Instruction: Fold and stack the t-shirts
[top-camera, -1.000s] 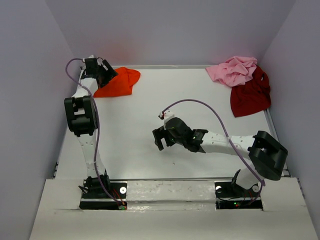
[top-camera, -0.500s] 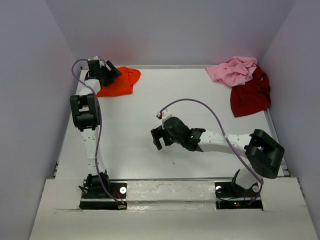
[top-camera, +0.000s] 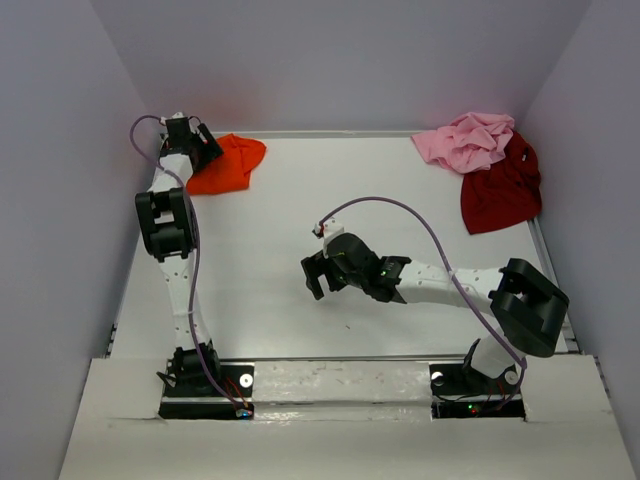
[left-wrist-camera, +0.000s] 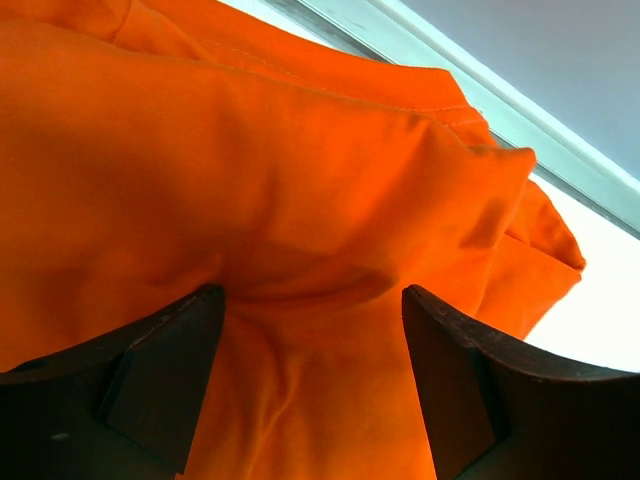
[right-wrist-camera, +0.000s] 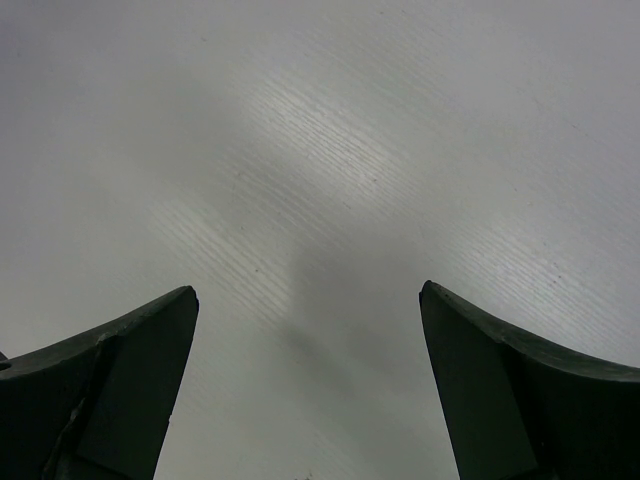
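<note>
Pressing into the orange t-shirt (left-wrist-camera: 300, 170) at the far left corner of the table (top-camera: 330, 200), my left gripper (left-wrist-camera: 310, 300) stands with its fingers (left-wrist-camera: 160, 370) apart and a puckered ridge of cloth bulging between them, nothing pinched yet; my right gripper (right-wrist-camera: 308, 295) hangs spread wide over bare tabletop near the middle, well apart from every garment; the pink t-shirt (top-camera: 465, 140) and the dark red t-shirt (top-camera: 500, 190) lie heaped together in the far right corner, the pink one touching and partly overlapping the red.

I judge the step in hand to be taking hold of the orange shirt to draw it out for folding. The shirt is crumpled, so closing here may catch several layers at once, and it would then lift as a lump instead of opening flat; the ridge between my fingers is shallow, so a thin bite could slip free once I pull; the cloth sits close to the far rail (left-wrist-camera: 480, 100), and a careless pull might snag it there; my left arm is stretched far out, leaving little margin for correction.
</note>
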